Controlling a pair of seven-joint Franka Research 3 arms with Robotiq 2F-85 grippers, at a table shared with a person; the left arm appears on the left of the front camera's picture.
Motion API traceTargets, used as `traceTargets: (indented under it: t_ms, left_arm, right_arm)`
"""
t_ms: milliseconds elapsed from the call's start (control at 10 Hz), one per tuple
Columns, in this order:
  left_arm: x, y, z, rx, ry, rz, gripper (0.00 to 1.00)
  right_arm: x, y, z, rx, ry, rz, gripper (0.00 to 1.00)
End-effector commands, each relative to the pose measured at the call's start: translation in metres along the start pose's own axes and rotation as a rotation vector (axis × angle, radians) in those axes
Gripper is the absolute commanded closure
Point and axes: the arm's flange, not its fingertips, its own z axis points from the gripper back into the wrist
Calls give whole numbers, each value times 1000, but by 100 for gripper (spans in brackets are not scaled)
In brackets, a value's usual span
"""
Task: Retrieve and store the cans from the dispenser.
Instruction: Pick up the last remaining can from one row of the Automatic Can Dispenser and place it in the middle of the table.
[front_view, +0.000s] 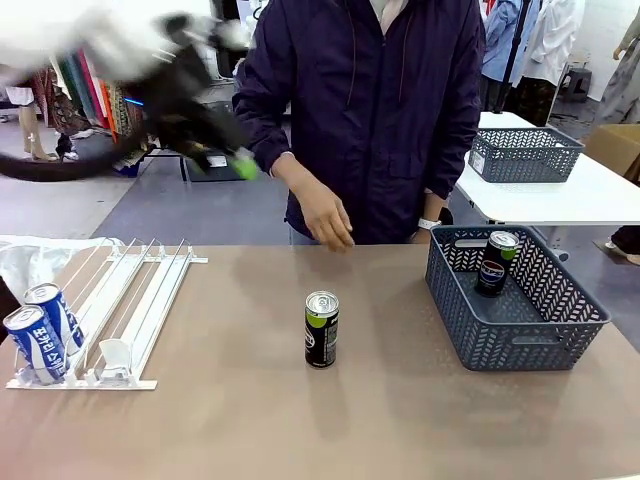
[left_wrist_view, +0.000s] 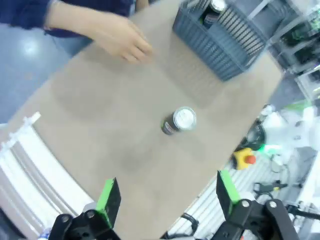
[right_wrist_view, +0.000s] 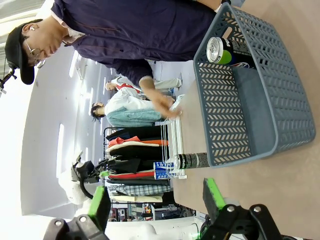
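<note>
The left end effector (left_wrist_view: 165, 192) hangs above the counter (left_wrist_view: 125, 125), jaws spread wide and empty, a black can (left_wrist_view: 179, 121) standing apart beyond its fingertips (left_wrist_view: 107, 194). The right end effector (right_wrist_view: 155, 197), also wide, faces the basket (right_wrist_view: 225, 125) holding a second can (right_wrist_view: 217, 50).

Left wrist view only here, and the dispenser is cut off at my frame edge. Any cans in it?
Observer: Yes, two blue and white cans stand in the dispenser, at its near end, in the leftmost lane.
Operator: Right gripper state?
Observer: The right gripper is open, with nothing between its pads, and it faces the grey basket.
</note>
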Motion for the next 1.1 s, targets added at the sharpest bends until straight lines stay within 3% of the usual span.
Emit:
traceTargets:
  t_ms: [0, 200, 400, 600, 700, 1000]
  left_arm:
    - [-84, 84, 75, -67, -98, 262, 0]
    - [-170, 152, 136, -216, -301, 583, 0]
    - [-235, 190, 136, -326, -389, 804, 0]
    - [-267, 205, 119, -409, -416, 825, 0]
    - [-269, 206, 151, -329, -349, 788, 0]
    - [-269, 206, 151, -329, -349, 788, 0]
  right_arm:
    - [0, 3, 0, 8, 1, -3, 0]
    - [0, 3, 0, 8, 1, -3, 0]
    - [0, 3, 0, 8, 1, -3, 0]
    - [0, 3, 0, 8, 1, -3, 0]
    - [0, 3, 0, 8, 1, -3, 0]
    - [0, 3, 0, 8, 1, -3, 0]
